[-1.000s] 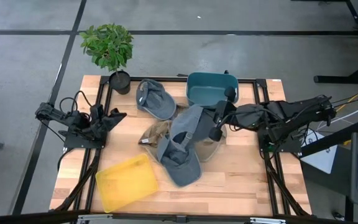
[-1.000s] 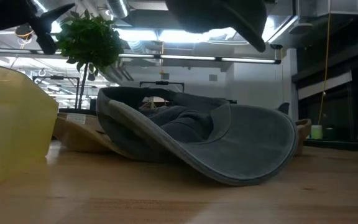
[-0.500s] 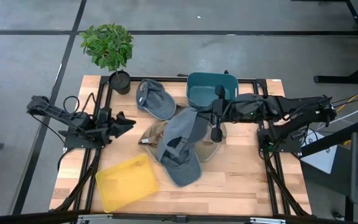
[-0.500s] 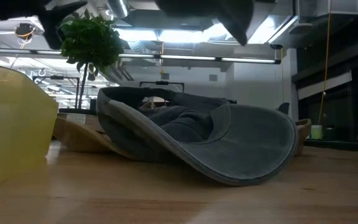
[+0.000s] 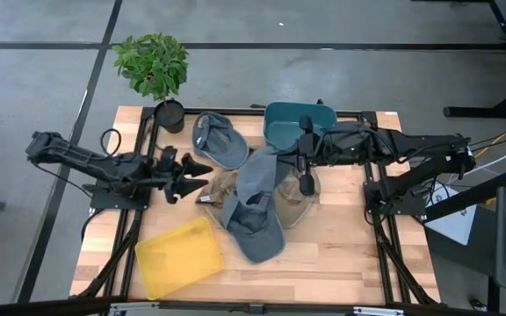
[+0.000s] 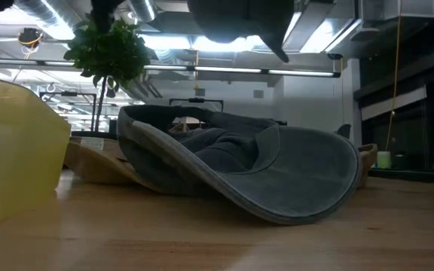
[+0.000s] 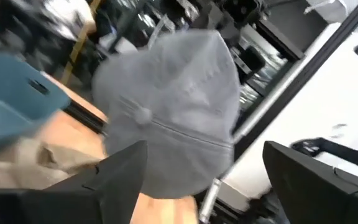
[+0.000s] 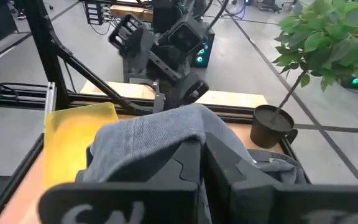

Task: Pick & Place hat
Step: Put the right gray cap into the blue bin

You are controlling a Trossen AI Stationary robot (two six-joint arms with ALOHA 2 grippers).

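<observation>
A grey-blue hat [image 5: 255,197] lies across a tan hat [image 5: 295,211] at the table's middle. Its brim end [image 6: 277,181] rests on the table, and another grey hat is raised in my right gripper [image 5: 281,163], which is shut on it. The hat also shows in the right wrist view [image 8: 160,134]. My left gripper [image 5: 193,172] is open and empty, just left of the hats, pointing at the raised hat [image 7: 173,106]. A third grey cap [image 5: 218,140] lies at the far side, beside a teal bin [image 5: 299,123]. My right gripper pinches a bunched fold of the raised hat between its two fingers, coming in level from the table's right. The cloth drapes over the fingertips and hides the exact place of contact. The held hat is wholly in the air, and the hat below it stays on the table.
A yellow bin [image 5: 178,254] sits at the near left. A potted plant [image 5: 154,66] stands at the far left corner. The teal bin [image 7: 11,118] is right behind the right gripper. Black frame rails run along both sides of the table.
My left gripper has reached toward the table's right, from the left edge up to the hats, staying open. My right gripper has shifted a little toward the table's left with the separate hat it holds, which is now bunched narrower. The hat below it has stayed on the table.
</observation>
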